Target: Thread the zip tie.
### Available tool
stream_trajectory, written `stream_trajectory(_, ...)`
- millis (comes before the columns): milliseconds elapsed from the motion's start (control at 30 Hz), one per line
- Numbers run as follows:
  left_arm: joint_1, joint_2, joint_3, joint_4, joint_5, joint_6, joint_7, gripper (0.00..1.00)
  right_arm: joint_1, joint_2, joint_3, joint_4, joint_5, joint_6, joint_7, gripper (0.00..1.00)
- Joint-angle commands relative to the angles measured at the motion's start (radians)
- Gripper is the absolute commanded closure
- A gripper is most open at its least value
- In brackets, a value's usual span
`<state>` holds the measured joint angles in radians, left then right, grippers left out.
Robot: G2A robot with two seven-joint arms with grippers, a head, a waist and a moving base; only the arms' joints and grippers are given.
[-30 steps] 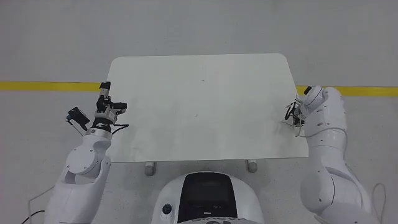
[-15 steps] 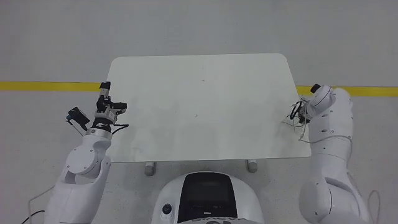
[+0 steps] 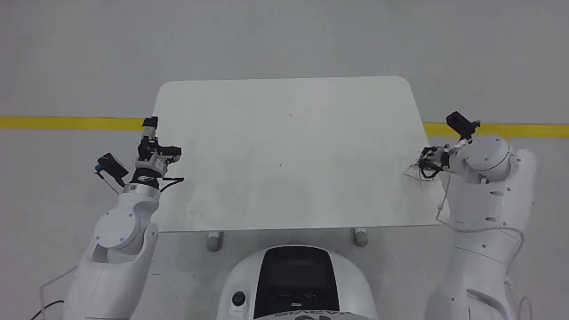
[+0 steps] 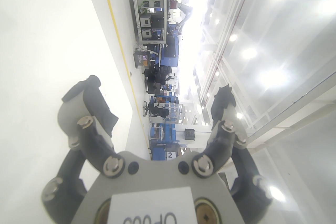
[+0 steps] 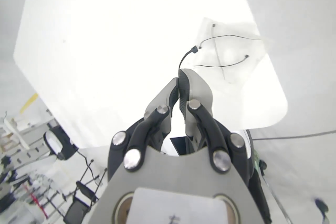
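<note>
My right gripper (image 5: 179, 79) is shut on the tail of a thin black zip tie (image 5: 184, 58). The tie curls up from the fingertips to its small square head. In the top view the right gripper (image 3: 426, 161) sits at the white table's (image 3: 284, 151) right edge, just over a clear plastic bag (image 5: 236, 51) holding three more black zip ties. My left gripper (image 4: 157, 96) is open with nothing between its fingers. It hovers at the table's left edge in the top view (image 3: 160, 140) and points away toward the room.
The bag (image 3: 413, 172) lies at the table's right side, close to the edge. The floor around the table has yellow lines (image 3: 71, 124). Distant racks and workstations (image 4: 152, 17) show past the left gripper.
The right arm's wrist and elbow have swung outward to the right, while its gripper stayed by the bag at the table's edge. The left arm has not moved.
</note>
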<state>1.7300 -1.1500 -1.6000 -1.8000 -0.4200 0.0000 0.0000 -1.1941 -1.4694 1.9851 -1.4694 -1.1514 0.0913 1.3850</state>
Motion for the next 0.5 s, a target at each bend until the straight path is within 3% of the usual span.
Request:
stream_trajectory(0,0.000,0.000,0.000,0.000,0.000,0.000,0.000,0.00,-0.015,0.006,0.013,0.012,0.110,-0.093,0.005,1.00)
stream_trajectory(333,0.000,0.000,0.000,0.000,0.000,0.000,0.000,0.00,-0.020,0.006,0.013,0.014,0.122,-0.094,-0.014,1.00)
stream_trajectory(367,0.000,0.000,0.000,0.000,0.000,0.000,0.000,0.00,-0.025,0.005,0.014,0.025,0.173,-0.107,-0.030,1.00)
stream_trajectory(467,0.000,0.000,0.000,0.000,0.000,0.000,0.000,0.00,-0.039,0.010,0.022,0.043,0.366,-0.248,-0.018,1.00)
